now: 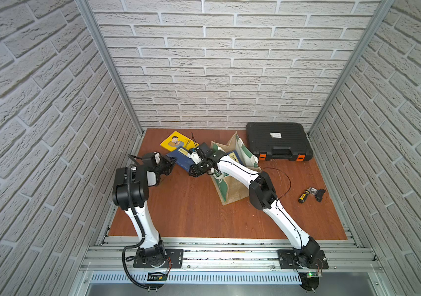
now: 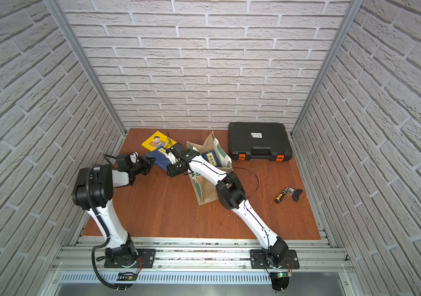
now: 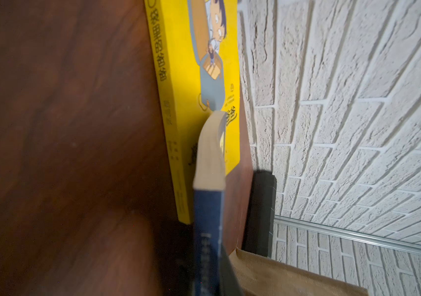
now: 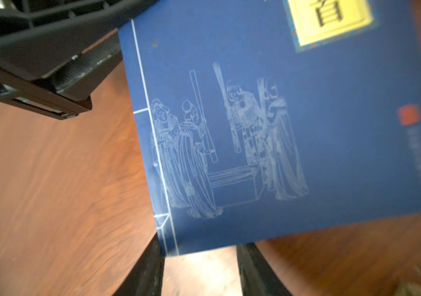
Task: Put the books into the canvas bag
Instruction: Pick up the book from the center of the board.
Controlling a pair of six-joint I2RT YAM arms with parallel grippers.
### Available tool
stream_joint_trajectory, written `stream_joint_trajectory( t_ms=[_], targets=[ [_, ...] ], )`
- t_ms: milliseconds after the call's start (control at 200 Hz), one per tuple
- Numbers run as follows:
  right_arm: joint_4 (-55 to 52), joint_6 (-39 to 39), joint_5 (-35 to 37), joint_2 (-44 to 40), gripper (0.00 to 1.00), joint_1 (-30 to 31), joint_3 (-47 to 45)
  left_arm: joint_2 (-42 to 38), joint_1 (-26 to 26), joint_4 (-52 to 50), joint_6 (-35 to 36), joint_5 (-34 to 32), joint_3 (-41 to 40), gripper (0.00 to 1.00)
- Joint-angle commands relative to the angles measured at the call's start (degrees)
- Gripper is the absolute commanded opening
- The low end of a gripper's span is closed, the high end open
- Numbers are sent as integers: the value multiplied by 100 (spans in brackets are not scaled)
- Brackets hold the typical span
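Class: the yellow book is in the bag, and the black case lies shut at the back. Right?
No. The yellow book lies on the table, outside the bag, as both top views show. The case does lie shut at the back.

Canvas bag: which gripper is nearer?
Right. The right gripper hovers close beside the canvas bag, at the bag-side corner of the navy book; the left gripper grips that book's opposite side, farther off.

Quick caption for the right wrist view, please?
Navy book with a yellow label over the wooden table, right hand open at its edge.
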Motion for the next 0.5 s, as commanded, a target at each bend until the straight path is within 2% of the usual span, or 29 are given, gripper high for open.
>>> stream_joint_trajectory(
  t_ms=[0,285,390,495],
  targets=[
    [28,-94,153,-806,45,-22,-203,-923,115,-943,861,153,-106,0],
    [-83,-59,373,-1852,44,426,-679,-3543,139,-4500,3440,-541,94,0],
    [-123,-85,592,-2300,45,636,-870,-4398,136,-5303,4050,-772,108,0],
    [-113,-50,778,-2778,45,807,-1141,-5113,133,-5668,4389,-667,9,0]
  ],
)
